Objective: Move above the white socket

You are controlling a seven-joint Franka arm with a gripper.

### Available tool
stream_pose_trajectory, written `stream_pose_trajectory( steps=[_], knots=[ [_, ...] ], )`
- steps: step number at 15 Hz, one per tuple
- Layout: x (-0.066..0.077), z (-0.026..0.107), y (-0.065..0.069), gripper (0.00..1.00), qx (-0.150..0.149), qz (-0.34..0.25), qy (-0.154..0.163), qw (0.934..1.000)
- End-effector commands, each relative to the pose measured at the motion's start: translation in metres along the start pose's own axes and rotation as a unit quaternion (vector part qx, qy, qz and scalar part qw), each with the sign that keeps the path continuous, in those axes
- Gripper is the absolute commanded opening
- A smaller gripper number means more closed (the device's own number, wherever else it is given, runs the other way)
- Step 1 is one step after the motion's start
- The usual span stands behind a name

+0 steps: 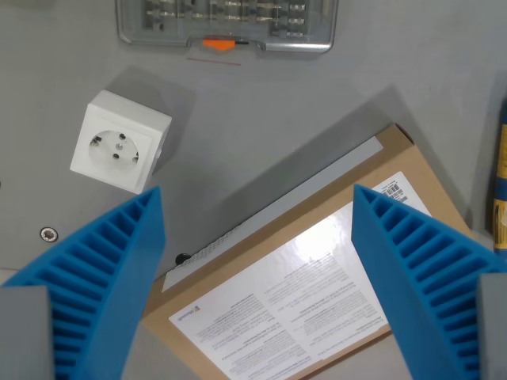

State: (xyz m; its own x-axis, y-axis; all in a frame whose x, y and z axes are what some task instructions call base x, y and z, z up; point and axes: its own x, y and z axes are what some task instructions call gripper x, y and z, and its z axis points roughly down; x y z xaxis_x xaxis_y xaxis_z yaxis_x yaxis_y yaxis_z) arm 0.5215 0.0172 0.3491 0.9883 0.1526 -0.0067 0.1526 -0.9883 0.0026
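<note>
I see white socket (120, 151) on grey counter (261, 119), wrist view's upper left. Blue fingers (127, 261) spread wide, empty, gripper (257, 202) over brown box (317, 293), beside socket.

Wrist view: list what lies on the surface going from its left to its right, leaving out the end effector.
White socket → clear bit case with orange latch → cardboard box with printed label → yellow-and-blue object at the wrist view's right edge.
</note>
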Motion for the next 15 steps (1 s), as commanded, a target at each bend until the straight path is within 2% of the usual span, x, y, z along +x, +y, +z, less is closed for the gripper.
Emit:
stream_pose_trajectory(
  steps=[1, 7, 15],
  knots=[
    [-0.0002, -0.0011, 0.0, 1.0, 0.0, 0.0, 0.001, 1.0],
    [-0.0004, -0.0001, -0.0006, 1.0, 0.0, -0.015, 0.002, 0.9999],
    [-0.003, 0.0081, -0.0052, 1.0, 0.002, -0.078, 0.015, 0.9968]
  ],
)
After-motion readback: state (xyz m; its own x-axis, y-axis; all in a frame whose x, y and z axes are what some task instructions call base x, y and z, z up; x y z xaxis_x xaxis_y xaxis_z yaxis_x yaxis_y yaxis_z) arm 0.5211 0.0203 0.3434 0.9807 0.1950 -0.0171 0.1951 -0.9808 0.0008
